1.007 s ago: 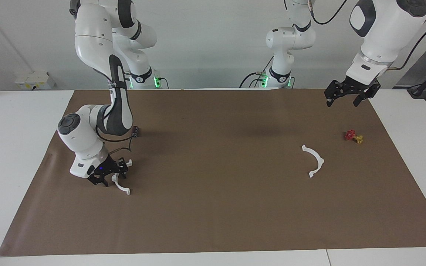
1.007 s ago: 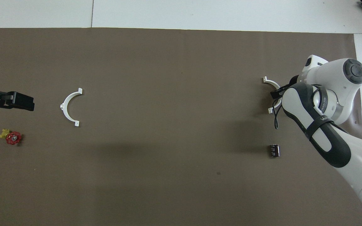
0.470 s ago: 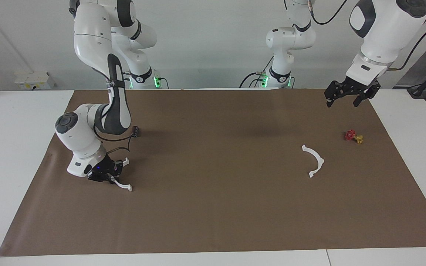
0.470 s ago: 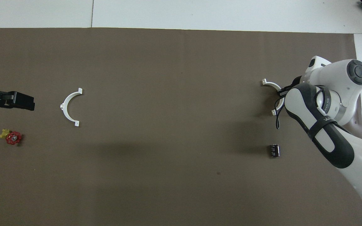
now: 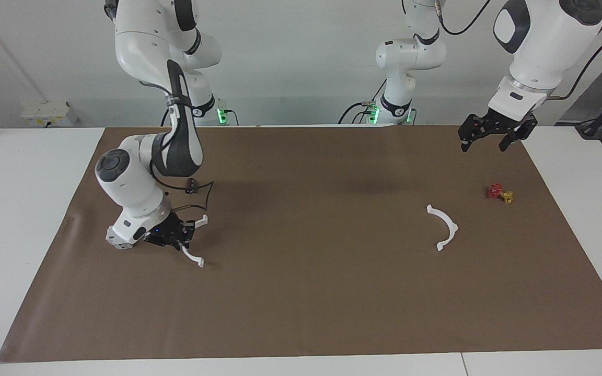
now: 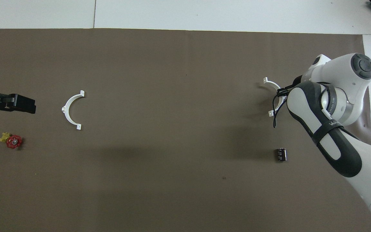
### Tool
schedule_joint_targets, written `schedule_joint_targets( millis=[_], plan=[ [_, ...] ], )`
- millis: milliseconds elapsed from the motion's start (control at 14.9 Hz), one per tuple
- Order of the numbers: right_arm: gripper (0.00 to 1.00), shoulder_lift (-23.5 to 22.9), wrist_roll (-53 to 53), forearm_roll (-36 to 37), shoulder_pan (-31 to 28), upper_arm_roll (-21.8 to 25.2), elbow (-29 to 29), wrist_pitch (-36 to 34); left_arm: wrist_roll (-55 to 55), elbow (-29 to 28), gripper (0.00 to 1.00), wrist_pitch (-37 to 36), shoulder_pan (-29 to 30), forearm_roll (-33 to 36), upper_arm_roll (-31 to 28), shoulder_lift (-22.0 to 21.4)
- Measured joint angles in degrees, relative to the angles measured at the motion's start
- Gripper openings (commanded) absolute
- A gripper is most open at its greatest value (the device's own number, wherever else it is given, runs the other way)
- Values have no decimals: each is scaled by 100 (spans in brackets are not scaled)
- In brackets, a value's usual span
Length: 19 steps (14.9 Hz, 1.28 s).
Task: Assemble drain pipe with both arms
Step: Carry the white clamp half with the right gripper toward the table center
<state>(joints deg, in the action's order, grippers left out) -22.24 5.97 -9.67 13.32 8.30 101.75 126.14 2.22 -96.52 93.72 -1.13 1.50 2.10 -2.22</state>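
White plastic half-ring is pinched in the right claw near the desk's right-arm end; the other half-ring lies near the left-arm end. The left claw hovers spread. Arm lettering is unreadable.

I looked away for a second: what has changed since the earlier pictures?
The right pincer closed on its half-ring and has begun to lift it. The left pincer stayed open in the air; the other half-ring, the red valve and the small dark part did not move.
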Motion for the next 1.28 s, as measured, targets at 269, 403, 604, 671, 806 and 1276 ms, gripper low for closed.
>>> schedule_joint_targets(
  millis=[269, 403, 604, 671, 806, 1276],
  plan=[
    [0, 80, -1322, 299, 947, -39, 6, -58, 0, -1, 100, 1, 0, 0, 0, 0],
    [0, 73, -1389, 299, 1323, -45, 38, -57, 0, -2, 100, 1, 0, 0, 0, 0],
    [0, -6, -1820, 310, 1896, -47, 66, 55, 0, -2, 100, 4, 0, 0, 0, 0],
    [0, -57, -1971, 333, 2044, -47, 72, 126, 0, -2, 100, 9, 0, 0, 0, 0],
    [0, -166, -2230, 437, 2261, -44, 79, 274, 0, -10, 100, 28, 0, 0, 0, 0],
    [0, -338, -2743, 508, 2482, -40, 150, 529, 0, -94, 100, 112, -1, 0, 0, -6]
  ],
)
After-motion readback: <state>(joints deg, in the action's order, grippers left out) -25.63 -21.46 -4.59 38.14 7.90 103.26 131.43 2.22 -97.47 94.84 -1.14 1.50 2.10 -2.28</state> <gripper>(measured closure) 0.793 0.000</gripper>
